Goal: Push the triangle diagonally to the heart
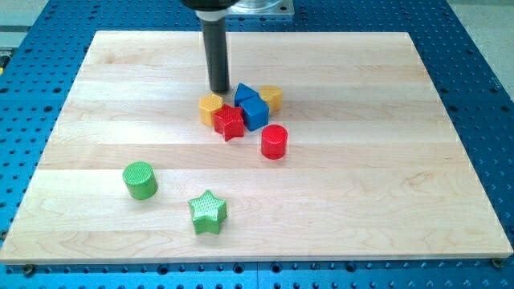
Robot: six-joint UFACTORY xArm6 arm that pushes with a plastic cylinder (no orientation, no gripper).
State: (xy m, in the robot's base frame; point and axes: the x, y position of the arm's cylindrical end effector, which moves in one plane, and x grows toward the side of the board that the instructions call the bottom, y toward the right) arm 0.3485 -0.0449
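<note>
Over at the view's left, a green cylinder (140,180) stands alone on the pale wooden board (96,96), well apart from everything but a green star (208,212), which sits to its right and nearer the view's bottom edge. Moving rightward, the dark rod comes straight down from the view's top, where its mount is cut off by the frame, and my tip (218,90) rests on the board just above a tight cluster of blocks. There are no fingers to speak of, only the bare rod end, holding nothing. Directly below the tip is a yellow block (210,107), partly hidden by a red star (229,122) pressed against it; its shape is plainly a hexagon. To the right of the tip, very close to it, a blue block (244,92) peeks out behind a blue cube (254,112); only its upper part shows, and it may be the triangle, though I cannot be sure. Behind the cube, on its right, a second yellow block (271,97) is half hidden, its shape unclear. A red cylinder (274,142) stands just below and right of the cluster, a little apart from the cube.
</note>
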